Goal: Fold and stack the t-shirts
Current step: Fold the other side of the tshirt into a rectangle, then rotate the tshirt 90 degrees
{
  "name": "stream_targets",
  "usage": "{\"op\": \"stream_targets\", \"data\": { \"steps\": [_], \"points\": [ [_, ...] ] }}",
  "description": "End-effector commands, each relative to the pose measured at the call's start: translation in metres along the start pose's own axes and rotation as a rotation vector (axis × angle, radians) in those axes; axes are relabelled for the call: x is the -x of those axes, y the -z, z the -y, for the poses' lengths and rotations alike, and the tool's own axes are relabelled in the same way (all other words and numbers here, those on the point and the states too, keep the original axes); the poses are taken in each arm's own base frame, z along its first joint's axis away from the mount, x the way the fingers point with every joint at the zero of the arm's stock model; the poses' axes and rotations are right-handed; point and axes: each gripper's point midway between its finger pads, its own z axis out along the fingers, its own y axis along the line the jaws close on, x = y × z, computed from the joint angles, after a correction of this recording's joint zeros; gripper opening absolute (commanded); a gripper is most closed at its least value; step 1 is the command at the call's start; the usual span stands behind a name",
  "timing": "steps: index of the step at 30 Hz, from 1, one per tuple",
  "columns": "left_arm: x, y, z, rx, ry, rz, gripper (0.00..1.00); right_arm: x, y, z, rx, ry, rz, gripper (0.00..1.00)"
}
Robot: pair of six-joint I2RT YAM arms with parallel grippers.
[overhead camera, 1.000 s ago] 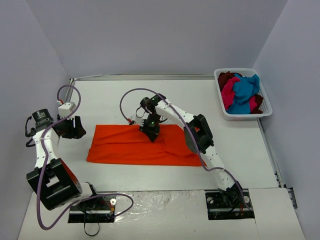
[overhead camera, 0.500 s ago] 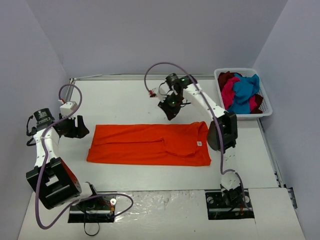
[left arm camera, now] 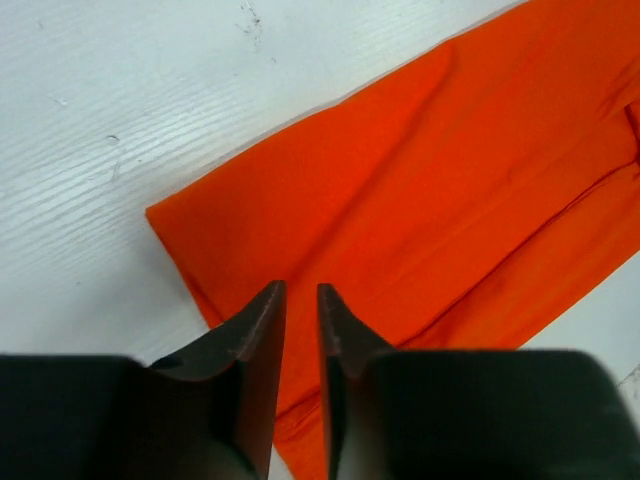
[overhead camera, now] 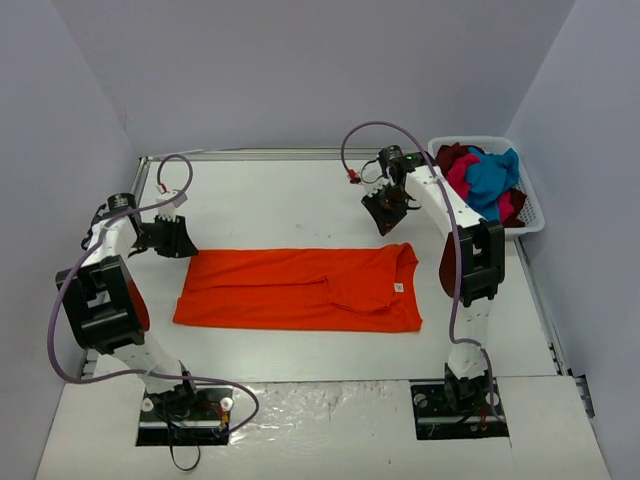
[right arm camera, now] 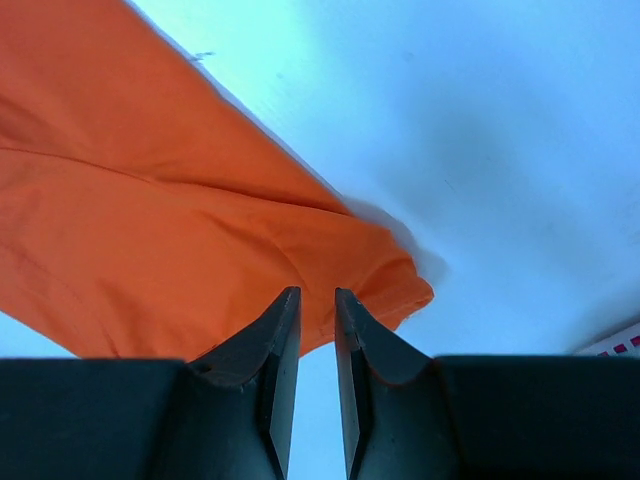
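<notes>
— White table (overhead camera: 280,200): where's the bright orange cloth t-shirt (overhead camera: 300,290) lying?
— Flat, mid-table. My left gripper (left arm camera: 301,290) and right gripper (right arm camera: 317,293) are hovering almost closed, empty; it's limp, so I'm favouring 2 corners.

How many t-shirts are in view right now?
4 by colour: orange t-shirt flat on the table; teal t-shirt, magenta t-shirt and dark red t-shirt heaped in the white basket. More may be buried there.
</notes>
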Motion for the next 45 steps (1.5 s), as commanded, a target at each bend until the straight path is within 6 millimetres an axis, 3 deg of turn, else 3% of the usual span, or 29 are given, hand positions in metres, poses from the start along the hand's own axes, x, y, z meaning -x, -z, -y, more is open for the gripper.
{"op": "stream_targets", "data": {
  "steps": [1,4,10,18,32,36,45],
  "points": [
    [0.003,-0.007,0.007,-0.057,0.0,-0.021,0.14,-0.015,0.02,0.02,-0.082,-0.08,0.007,0.17],
    [-0.006,-0.02,-0.003,-0.048,0.025,-0.061,0.04,-0.029,0.015,0.029,-0.106,-0.116,-0.028,0.17],
    [-0.011,-0.038,-0.007,-0.081,0.038,-0.091,0.04,-0.05,0.022,0.04,-0.135,-0.171,-0.048,0.16],
    [-0.017,-0.056,-0.012,-0.104,0.072,-0.119,0.04,-0.073,0.007,0.036,-0.109,-0.201,-0.104,0.17],
    [-0.031,-0.066,-0.009,-0.07,0.049,-0.154,0.04,-0.054,-0.011,0.029,0.06,-0.369,-0.029,0.24],
    [-0.03,-0.066,-0.008,-0.06,0.037,-0.15,0.04,-0.055,-0.012,0.033,0.099,-0.421,-0.016,0.29],
    [-0.034,-0.072,-0.006,-0.058,0.041,-0.155,0.04,-0.059,-0.014,0.02,0.227,-0.462,-0.018,0.31]
  ]
}}
